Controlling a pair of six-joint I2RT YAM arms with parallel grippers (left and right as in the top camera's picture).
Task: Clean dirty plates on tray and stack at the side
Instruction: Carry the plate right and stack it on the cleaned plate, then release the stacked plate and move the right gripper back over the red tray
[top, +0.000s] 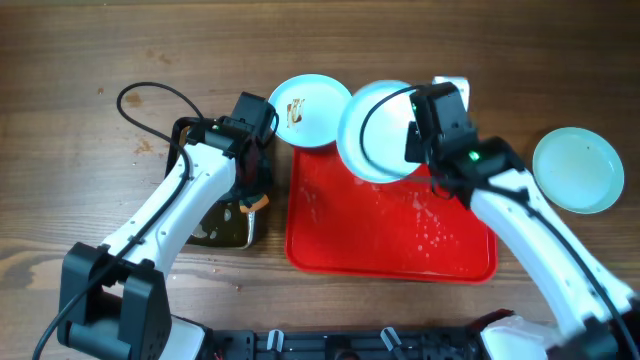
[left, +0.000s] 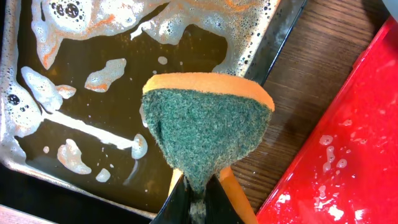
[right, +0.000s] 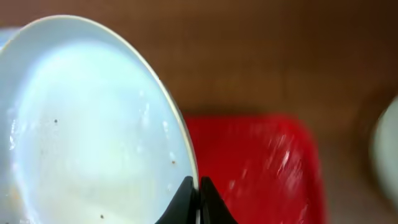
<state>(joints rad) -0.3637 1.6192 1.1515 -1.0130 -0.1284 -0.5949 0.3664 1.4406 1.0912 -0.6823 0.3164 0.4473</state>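
Plate (top: 375, 130) hung tilted over the back edge of the tray (top: 390, 250), rim clenched in the right jaws; a smeared plate (top: 310, 108) lay on the surface (top: 100, 60) behind it, another plate (top: 578, 170) far right. Left jaws clamped a sponge (left: 205, 124) over the pan (left: 281, 34).

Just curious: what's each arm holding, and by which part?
Left gripper pinches the sponge by its middle; right gripper clamps a plate by its rim.
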